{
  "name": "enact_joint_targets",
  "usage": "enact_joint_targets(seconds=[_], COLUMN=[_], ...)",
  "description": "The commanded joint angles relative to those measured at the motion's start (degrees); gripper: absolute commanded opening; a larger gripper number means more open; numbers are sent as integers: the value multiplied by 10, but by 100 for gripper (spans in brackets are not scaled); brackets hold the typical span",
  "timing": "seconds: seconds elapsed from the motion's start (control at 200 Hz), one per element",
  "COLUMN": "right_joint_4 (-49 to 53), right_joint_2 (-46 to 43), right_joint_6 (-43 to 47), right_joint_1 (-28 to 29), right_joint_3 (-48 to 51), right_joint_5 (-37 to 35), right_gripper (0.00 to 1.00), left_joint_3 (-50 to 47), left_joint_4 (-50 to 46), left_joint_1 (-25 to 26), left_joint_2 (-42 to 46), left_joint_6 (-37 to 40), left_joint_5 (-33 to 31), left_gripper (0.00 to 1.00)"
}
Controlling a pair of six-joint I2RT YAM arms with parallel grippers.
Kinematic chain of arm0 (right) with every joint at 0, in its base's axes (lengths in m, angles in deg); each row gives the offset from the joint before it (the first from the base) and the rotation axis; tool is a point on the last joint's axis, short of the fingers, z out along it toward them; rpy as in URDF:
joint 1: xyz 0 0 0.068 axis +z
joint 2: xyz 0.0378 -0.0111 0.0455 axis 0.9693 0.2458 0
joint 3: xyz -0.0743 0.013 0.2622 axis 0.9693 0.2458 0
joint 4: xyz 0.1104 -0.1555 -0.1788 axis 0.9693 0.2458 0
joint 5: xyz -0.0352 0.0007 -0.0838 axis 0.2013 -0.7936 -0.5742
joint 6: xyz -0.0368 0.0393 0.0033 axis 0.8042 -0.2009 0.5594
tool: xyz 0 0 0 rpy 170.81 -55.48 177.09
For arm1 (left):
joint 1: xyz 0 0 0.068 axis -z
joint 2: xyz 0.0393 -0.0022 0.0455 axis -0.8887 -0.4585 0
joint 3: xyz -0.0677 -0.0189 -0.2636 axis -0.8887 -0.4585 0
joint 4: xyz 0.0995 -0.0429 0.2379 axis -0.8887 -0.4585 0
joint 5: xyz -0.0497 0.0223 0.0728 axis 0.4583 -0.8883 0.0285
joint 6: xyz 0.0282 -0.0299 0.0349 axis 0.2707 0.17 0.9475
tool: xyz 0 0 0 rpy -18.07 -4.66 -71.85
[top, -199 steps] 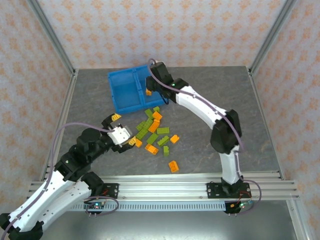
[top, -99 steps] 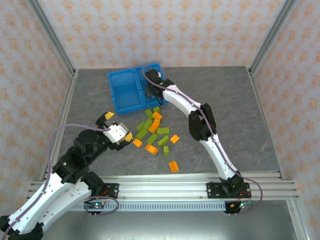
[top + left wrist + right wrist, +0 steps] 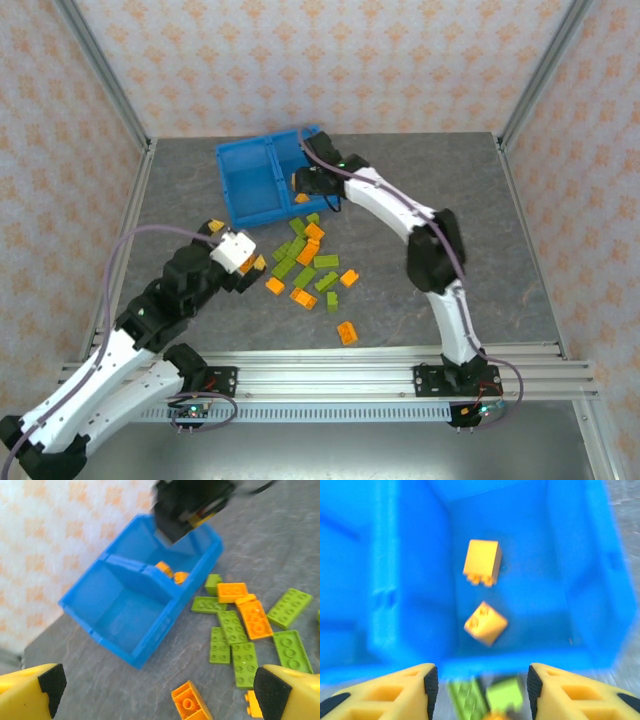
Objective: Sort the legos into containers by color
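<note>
Reading the right gripper (image 3: 480, 687) as open and empty. Its jaws are spread over the wall of the blue bin (image 3: 580, 580) on the pile side, at the right compartment. We see two orange bricks (image 3: 482, 562) on that compartment's floor, apart from each other. The left gripper (image 3: 157, 692) is open too, with nothing between its fingers, and it hovers over the table (image 3: 500, 200) just off the bin's near-left corner. The loose legos (image 3: 310, 250), orange and green mixed, lie on the table just in front of the bin, between the arms. A stray orange brick (image 3: 189, 705) sits apart from the pile, close under the left gripper.
</note>
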Motion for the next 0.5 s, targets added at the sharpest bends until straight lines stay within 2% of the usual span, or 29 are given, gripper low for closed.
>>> enact_joint_targets(seconds=[0.0, 0.05, 0.105, 0.185, 0.255, 0.36, 0.425, 0.495], right_joint_4=[-78, -109, -152, -191, -168, -109, -96, -97], right_joint_2=[-165, -227, -288, -365, -407, -435, -440, -435], right_joint_6=[12, 18, 26, 29, 43, 68, 71, 67], right_joint_1=[11, 11, 12, 12, 13, 15, 15, 16], right_joint_3=[122, 196, 279, 369, 403, 415, 423, 429], right_joint_5=[50, 82, 145, 245, 317, 335, 333, 337], right_gripper=[57, 60, 67, 79, 87, 94, 97, 100], left_joint_3=[105, 137, 157, 153, 127, 87, 73, 61], left_joint_4=[-71, -119, -159, -175, -164, -133, -115, -95], left_joint_1=[-7, -14, -28, -67, -114, -169, -178, -183], left_joint_2=[-73, -122, -172, -226, -254, -289, -314, -345], left_joint_6=[-213, -271, -322, -380, -413, -436, -438, -434], left_joint_5=[-140, -153, -134, -72, 17, 119, 140, 134], left_gripper=[100, 100, 100, 100, 100, 100, 99, 94])
